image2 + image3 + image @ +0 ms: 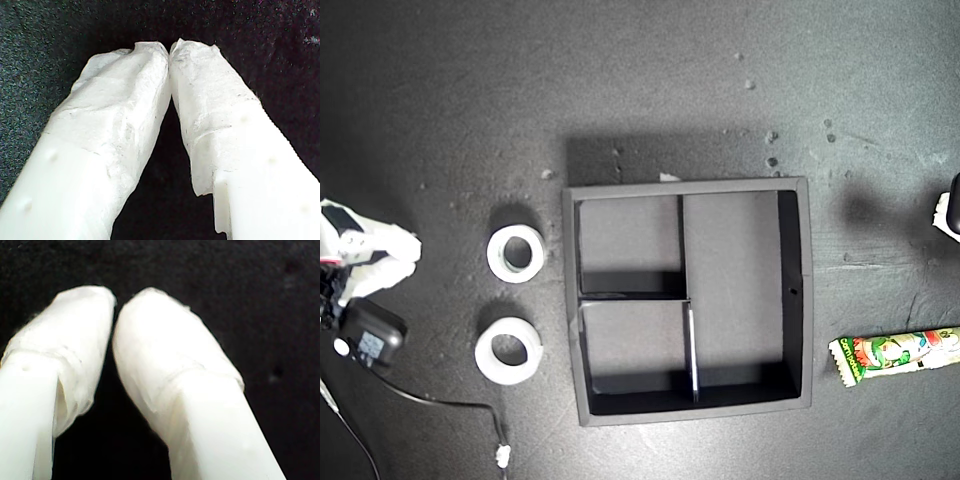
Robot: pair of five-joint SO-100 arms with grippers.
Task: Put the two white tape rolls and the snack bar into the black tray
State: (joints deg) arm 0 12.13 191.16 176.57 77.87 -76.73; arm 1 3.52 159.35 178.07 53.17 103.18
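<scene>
The black tray (798, 300) sits in the middle of the exterior view, its compartments bare. Two white tape rolls lie on the mat to the tray's left in that view, one (515, 253) farther back and one (508, 351) nearer the front. The snack bar (897, 354) lies at the exterior view's right edge, partly cut off. My first gripper (170, 50) is shut with nothing between its taped fingers. My second gripper (116, 307) is shut and holds nothing too. Both wrist views show only black mat beyond the tips.
One arm with white taped fingers (382, 262) and a black motor (370, 335) stands at the exterior view's left edge, its cable (440, 402) trailing forward. A sliver of another arm (949, 210) shows at the right edge. White specks dot the mat.
</scene>
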